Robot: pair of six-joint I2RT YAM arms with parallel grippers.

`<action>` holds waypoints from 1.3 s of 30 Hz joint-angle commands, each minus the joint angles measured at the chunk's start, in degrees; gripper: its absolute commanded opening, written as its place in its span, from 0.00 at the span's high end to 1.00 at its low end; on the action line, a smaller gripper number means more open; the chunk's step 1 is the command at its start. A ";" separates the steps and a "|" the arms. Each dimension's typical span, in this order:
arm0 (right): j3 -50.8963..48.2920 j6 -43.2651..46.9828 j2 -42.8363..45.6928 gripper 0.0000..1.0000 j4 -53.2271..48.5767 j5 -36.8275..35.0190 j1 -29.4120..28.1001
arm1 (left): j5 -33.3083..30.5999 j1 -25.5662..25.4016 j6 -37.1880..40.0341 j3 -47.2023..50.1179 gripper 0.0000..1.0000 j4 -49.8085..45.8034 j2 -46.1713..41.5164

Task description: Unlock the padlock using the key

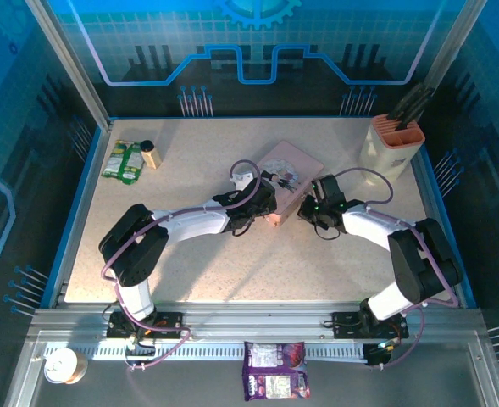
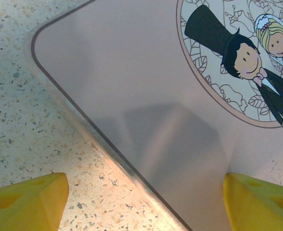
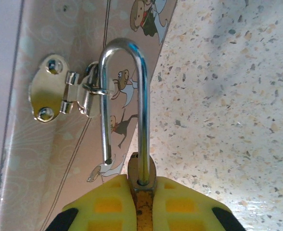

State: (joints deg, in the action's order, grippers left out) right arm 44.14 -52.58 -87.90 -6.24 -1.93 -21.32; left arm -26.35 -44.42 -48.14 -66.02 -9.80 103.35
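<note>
Bare tabletop [image 3: 227, 96] flanked the tin [image 2: 131, 72]
Up close, right end effector [image 3: 141, 192] pinched the padlock [image 3: 150, 171], shackle [image 3: 143, 96] through hasp [image 3: 47, 94]; left end effector [image 2: 143, 202] spread above tin's corner

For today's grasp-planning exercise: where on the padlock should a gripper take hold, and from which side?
Grip the padlock by its body, across its faces, from the end opposite the shackle. The shackle is hooked through the hasp on the tin, leaving only the body clear. The right gripper is shut on it this way.
</note>
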 commanded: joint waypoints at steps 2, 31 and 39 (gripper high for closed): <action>3.83 5.25 -0.70 1.00 -3.59 -4.94 1.72 | 0.31 -0.22 1.07 1.20 0.17 -11.26 2.36; -11.10 13.55 14.58 1.00 -0.11 4.54 -1.82 | 3.45 -1.31 30.17 -37.38 0.01 -22.67 14.79; -11.08 12.62 14.64 1.00 1.14 2.58 -9.18 | 2.75 -4.27 35.44 -47.20 0.01 -22.98 23.62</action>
State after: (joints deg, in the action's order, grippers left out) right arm 33.41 -41.74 -74.17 -7.40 -0.38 -27.90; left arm -24.58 -47.83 -16.56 -109.97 -31.31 125.91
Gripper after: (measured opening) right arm 0.110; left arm 0.992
